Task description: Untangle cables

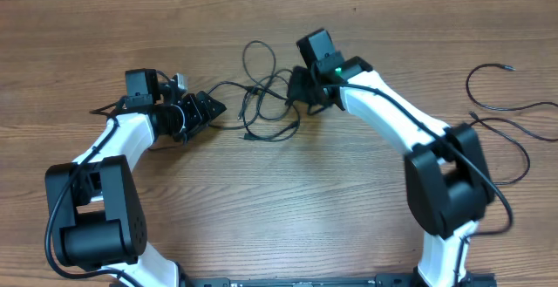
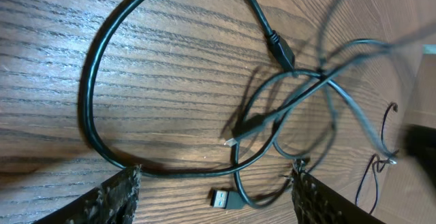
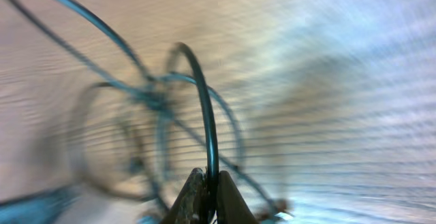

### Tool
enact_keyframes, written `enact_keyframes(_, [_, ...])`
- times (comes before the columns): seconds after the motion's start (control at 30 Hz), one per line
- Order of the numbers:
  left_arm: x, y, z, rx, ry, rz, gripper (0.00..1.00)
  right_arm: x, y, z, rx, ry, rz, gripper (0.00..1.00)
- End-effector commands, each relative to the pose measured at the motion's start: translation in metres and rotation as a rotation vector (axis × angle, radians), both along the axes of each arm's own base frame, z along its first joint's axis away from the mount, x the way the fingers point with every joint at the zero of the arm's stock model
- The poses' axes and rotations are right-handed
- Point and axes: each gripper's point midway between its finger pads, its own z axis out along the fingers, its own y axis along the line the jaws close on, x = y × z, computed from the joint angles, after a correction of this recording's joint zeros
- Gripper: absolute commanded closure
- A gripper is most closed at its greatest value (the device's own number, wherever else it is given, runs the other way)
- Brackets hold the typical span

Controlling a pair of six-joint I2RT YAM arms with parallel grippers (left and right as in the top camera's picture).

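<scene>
Tangled cables (image 1: 266, 95) lie on the desk (image 1: 288, 200) toward 12 o'clock, with a separate cable (image 1: 501, 108) loose at 3 o'clock. Right jaws are pinched tight on one strand (image 3: 208, 115) at the tangle's 3 o'clock side. Left jaws stand wide apart at its 9 o'clock side, gripping nothing, a USB plug (image 2: 219, 198) showing between them.

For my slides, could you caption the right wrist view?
Right fingers shut on a black cable looping up from the blurred tangle.

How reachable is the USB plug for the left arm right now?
Probably yes: the left gripper is open and the USB plug lies uncovered on the table between its fingers. Nearby cables could get caught too.
</scene>
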Motion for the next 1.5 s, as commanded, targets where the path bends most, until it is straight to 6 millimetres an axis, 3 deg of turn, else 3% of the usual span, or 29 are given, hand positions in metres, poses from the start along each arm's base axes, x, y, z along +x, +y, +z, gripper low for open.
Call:
enact_keyframes(0.0, [-0.002, -0.002, -0.006, -0.001, 0.016, 0.000, 0.28, -0.006, 0.030, 0.080, 0.067, -0.187, 0.139, 0.96])
enact_keyframes(0.23, [-0.002, -0.002, -0.006, -0.001, 0.016, 0.000, 0.28, -0.028, 0.070, 0.147, 0.136, -0.372, 0.270, 0.96])
enact_keyframes(0.4, [-0.002, -0.002, -0.006, -0.001, 0.016, 0.000, 0.28, -0.044, 0.086, 0.199, 0.208, -0.511, 0.318, 0.96])
enact_keyframes(0.6, [-0.002, -0.002, -0.006, -0.001, 0.016, 0.000, 0.28, -0.056, 0.081, 0.261, 0.293, -0.654, 0.313, 0.96])
enact_keyframes(0.83, [-0.002, -0.002, -0.006, -0.001, 0.016, 0.000, 0.28, -0.073, 0.073, 0.304, 0.360, -0.736, 0.328, 0.96])
enact_keyframes(0.97, [-0.002, -0.002, -0.006, -0.001, 0.016, 0.000, 0.28, -0.074, 0.070, 0.308, 0.326, -0.777, 0.353, 0.96])
enact_keyframes(1.07, [-0.002, -0.002, -0.006, -0.001, 0.016, 0.000, 0.28, -0.067, 0.062, 0.298, 0.261, -0.771, 0.318, 0.92])
enact_keyframes(1.33, [-0.002, -0.002, -0.006, -0.001, 0.016, 0.000, 0.28, -0.052, 0.048, 0.260, 0.125, -0.692, 0.242, 0.30])
enact_keyframes(1.47, [-0.002, -0.002, -0.006, 0.001, 0.017, 0.001, 0.28, -0.040, 0.042, 0.246, 0.060, -0.682, 0.191, 0.16])
